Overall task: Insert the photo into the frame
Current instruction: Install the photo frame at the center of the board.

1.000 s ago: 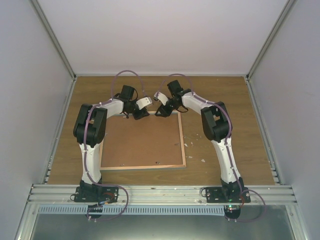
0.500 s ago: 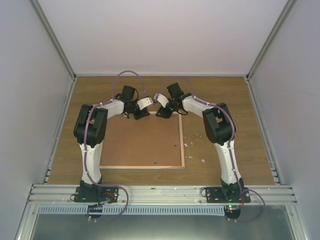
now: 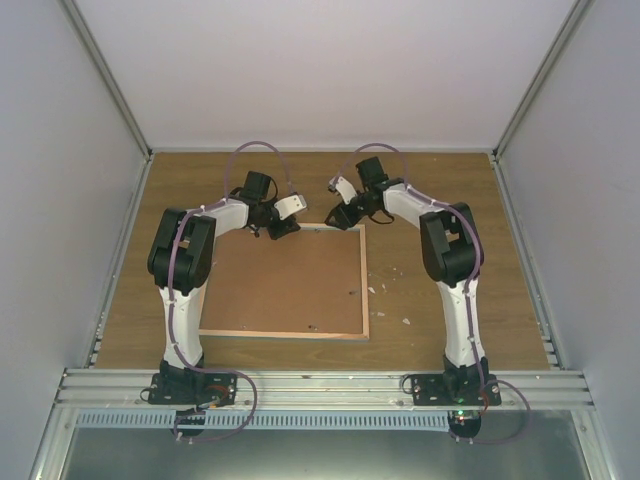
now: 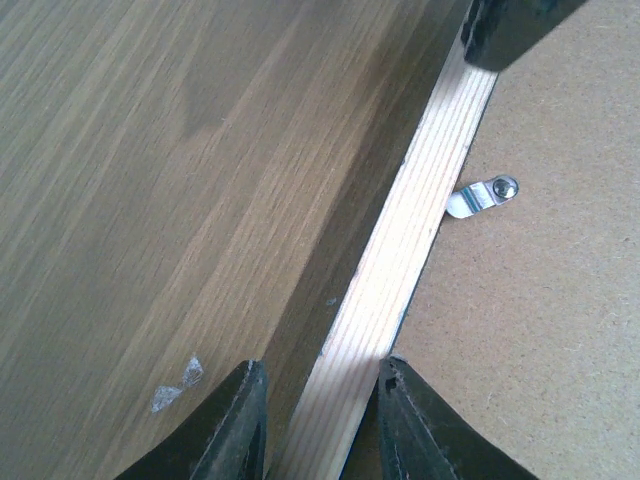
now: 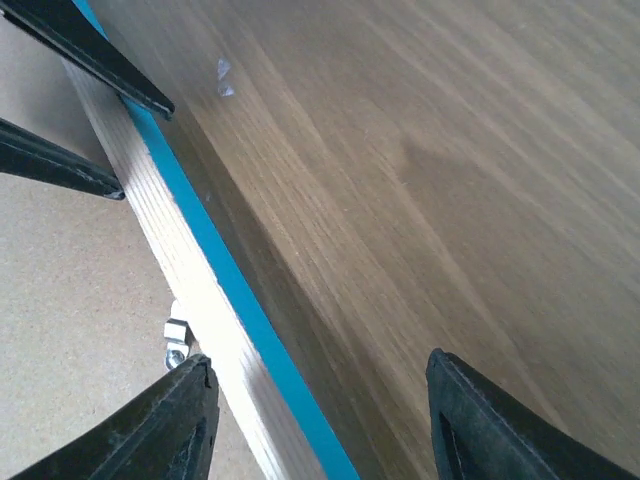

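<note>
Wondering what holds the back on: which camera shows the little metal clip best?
Left wrist view: the metal clip shows whole on the brown back of the frame. The right wrist view catches only part of it; the top view leaves it too small to tell.

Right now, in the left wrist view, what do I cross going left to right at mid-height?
Wooden table → frame, its light wood edge → metal clip → brown backing board.
</note>
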Action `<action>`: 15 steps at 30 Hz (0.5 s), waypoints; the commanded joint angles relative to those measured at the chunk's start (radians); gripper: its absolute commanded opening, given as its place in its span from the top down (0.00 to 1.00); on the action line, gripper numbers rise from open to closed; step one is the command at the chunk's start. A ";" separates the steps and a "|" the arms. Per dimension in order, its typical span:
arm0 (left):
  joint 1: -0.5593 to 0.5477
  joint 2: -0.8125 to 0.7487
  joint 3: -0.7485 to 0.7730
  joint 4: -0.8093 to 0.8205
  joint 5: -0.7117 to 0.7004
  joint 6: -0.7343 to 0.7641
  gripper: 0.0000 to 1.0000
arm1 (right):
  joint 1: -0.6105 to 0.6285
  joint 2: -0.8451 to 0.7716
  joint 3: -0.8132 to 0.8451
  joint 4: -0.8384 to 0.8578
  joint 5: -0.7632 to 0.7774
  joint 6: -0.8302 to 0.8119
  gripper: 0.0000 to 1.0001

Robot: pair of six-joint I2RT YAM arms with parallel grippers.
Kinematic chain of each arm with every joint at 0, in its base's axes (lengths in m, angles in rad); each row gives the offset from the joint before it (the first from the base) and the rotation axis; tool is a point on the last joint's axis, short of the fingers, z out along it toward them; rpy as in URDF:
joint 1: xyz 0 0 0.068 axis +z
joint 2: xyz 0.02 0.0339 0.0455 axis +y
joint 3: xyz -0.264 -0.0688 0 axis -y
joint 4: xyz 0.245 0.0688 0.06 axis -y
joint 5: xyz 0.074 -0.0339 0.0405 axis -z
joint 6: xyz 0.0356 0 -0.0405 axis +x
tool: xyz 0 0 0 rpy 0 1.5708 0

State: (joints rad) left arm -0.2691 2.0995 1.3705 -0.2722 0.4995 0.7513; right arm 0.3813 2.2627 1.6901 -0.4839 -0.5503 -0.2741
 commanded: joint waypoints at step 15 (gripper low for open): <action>0.001 0.028 -0.002 -0.079 -0.060 0.010 0.67 | 0.052 0.039 0.076 -0.059 0.017 0.049 0.45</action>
State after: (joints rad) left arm -0.2691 2.0995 1.3731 -0.2764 0.4992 0.7513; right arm 0.4351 2.2597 1.7321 -0.5266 -0.5747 -0.2501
